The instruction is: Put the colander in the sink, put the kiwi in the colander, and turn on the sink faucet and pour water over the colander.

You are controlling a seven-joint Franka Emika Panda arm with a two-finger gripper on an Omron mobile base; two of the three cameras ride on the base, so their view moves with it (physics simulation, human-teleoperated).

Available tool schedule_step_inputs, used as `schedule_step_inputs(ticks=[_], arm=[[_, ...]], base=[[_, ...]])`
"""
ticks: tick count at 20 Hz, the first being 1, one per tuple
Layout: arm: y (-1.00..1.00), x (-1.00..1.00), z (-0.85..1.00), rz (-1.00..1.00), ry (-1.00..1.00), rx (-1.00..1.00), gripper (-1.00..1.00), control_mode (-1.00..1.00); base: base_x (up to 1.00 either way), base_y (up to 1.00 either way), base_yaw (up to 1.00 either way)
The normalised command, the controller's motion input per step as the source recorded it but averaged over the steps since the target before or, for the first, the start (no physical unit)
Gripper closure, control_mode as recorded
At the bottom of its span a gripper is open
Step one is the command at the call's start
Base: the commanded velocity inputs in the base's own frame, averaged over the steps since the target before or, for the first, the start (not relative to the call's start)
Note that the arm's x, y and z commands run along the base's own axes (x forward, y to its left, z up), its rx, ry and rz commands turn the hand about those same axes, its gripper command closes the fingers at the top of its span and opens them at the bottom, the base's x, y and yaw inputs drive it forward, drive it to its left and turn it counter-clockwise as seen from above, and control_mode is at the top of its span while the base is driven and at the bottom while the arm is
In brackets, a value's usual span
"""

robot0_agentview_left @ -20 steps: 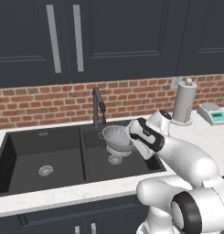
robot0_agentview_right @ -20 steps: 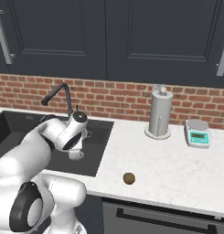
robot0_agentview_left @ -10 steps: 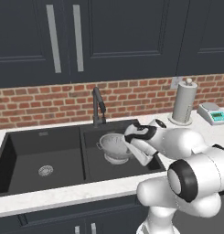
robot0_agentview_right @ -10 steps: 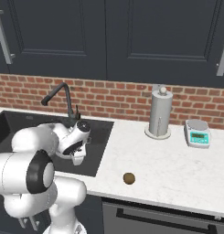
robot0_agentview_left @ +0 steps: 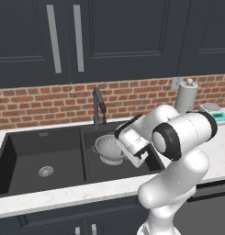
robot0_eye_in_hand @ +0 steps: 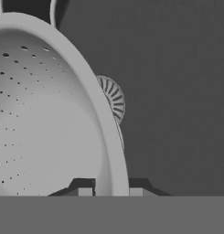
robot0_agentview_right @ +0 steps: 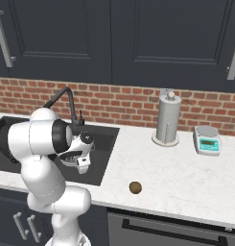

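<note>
The colander point(robot0_agentview_left: 111, 149) now sits down inside the right-hand, smaller basin of the sink point(robot0_agentview_left: 31, 146), just in front of the faucet point(robot0_agentview_left: 99, 106), so the first part of the job looks close to finished. It is not let go, though: in the hand view the gripper point(robot0_eye_in_hand: 110, 191) has its two dark fingertips point(robot0_eye_in_hand: 85, 190) set either side of the colander's rim point(robot0_eye_in_hand: 109, 137), pinched tight on that thin edge, with the round silver drain point(robot0_eye_in_hand: 112, 99) showing just behind the bowl. Whether the colander's base is resting on the basin floor or hanging slightly above it I cannot tell. From the left base view the hand point(robot0_agentview_left: 134, 144) reaches in over the near right side of the bowl. The kiwi point(robot0_agentview_right: 135, 187) lies alone on the pale marble counter point(robot0_agentview_right: 186, 178), near the front edge and well to the right of the sink, so moving it into the bowl is yet to come. No water runs from the faucet's spout, so turning it on and rinsing are also left. As for writing, nothing can be read: the small scale point(robot0_agentview_right: 208, 139) at the far right has a greenish display panel but any figures are too small to make out, and the paper-towel holder point(robot0_agentview_right: 167, 119) beside it carries no label.
</note>
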Motion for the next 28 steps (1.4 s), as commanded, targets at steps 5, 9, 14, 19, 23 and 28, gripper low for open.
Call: schedule_step_inputs(ticks=[5, 9, 14, 19, 23, 28], arm=[[0.07, 0.29, -0.31, 0.00, 0.03, -0.05, 1.00, -1.00], [0.19, 0.23, -0.25, 0.00, 0.00, -0.05, 1.00, -1.00], [0.32, 0.30, -0.16, 0.00, 0.00, -0.01, 1.00, -1.00], [0.30, 0.39, -0.23, 0.00, 0.00, 0.00, 1.00, -1.00], [0.28, 0.42, -0.26, 0.00, 0.00, -0.01, 1.00, -1.00], [0.41, 0.30, -0.08, 0.00, 0.00, -0.02, -1.00, -1.00]], base=[[0.00, 0.00, 0.00], [0.00, 0.00, 0.00], [0.00, 0.00, 0.00], [0.00, 0.00, 0.00], [0.00, 0.00, 0.00], [0.00, 0.00, 0.00]])
